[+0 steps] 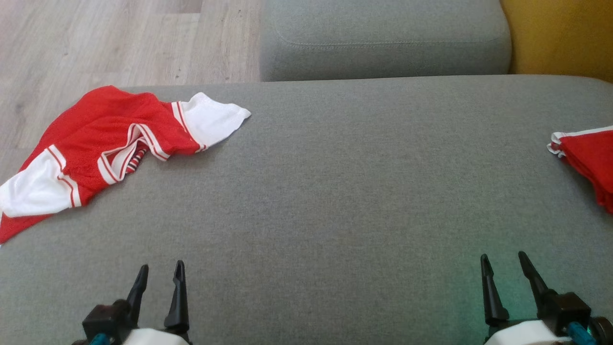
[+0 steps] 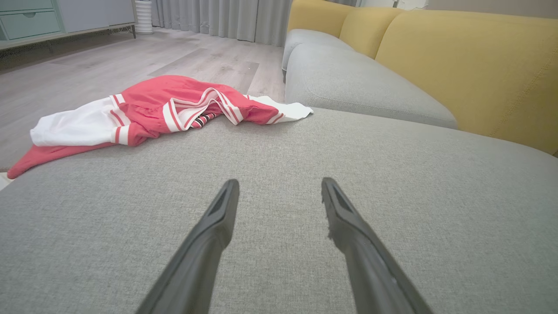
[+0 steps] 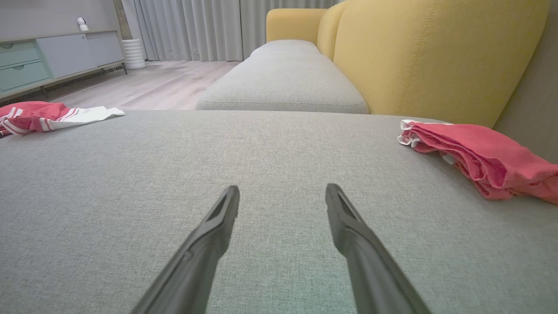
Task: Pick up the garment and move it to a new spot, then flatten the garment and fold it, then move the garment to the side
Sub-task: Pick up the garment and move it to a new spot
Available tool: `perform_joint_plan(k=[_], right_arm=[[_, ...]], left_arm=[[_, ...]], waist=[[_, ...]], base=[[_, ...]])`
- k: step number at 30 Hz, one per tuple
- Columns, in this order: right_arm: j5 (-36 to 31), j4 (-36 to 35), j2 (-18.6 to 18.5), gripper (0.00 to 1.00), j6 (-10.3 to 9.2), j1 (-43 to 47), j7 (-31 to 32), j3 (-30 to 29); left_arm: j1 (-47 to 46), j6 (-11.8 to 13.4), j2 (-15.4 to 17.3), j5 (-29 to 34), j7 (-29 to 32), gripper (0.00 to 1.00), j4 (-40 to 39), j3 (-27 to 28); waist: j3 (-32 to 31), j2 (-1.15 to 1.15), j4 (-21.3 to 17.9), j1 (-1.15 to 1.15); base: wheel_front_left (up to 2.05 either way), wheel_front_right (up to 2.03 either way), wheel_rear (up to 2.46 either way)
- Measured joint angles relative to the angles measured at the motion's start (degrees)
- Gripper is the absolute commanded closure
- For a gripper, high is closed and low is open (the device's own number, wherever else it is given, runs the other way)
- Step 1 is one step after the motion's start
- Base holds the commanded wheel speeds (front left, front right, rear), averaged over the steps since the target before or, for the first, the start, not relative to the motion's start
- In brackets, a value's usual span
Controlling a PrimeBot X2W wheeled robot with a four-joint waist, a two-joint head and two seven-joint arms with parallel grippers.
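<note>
A red garment [image 1: 96, 139] with white sleeves and striped trim lies crumpled at the far left of the grey sofa seat [image 1: 335, 191], one end hanging over the seat's left edge. The left wrist view has the garment [image 2: 152, 109] up and to the left of my fingers; in the right wrist view the garment [image 3: 39, 117] is at the far left. My left gripper [image 1: 161, 269] hovers open and empty near the seat's front edge, well short of the garment. My right gripper [image 1: 504, 258] is open and empty at the lower right.
A folded red and white cloth [image 1: 586, 160] lies at the seat's right edge, the same cloth [image 3: 475, 157] lying right of my right fingers. A second grey cushion [image 1: 383, 38] lies beyond, with a yellow backrest [image 3: 436, 56] to the right and wood floor [image 1: 96, 43] to the left.
</note>
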Motion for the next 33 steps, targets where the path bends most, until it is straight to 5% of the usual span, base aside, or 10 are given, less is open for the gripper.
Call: perform_joint_plan(k=[9,25,33], right_arm=[[0.33,-0.98,0.00,0.00,0.00,0.05,0.00,0.63],[1.57,-0.80,0.00,0.00,0.00,0.08,0.00,7.43],[-2.08,-1.23,-0.01,0.00,0.00,-1.96,0.00,6.94]], left_arm=[[-1.30,-0.40,0.00,0.00,0.00,0.00,-0.44,-0.78],[2.48,0.60,0.09,-0.57,0.00,0.00,-2.43,-0.27],[-2.85,0.10,0.07,-2.92,0.00,0.00,-6.13,0.29]], waist=[[0.13,0.00,3.34,0.00],[-0.66,0.00,21.76,0.00],[3.37,0.00,22.47,0.00]], base=[[0.00,0.00,0.00],[0.00,0.00,0.00],[0.00,0.00,0.00]])
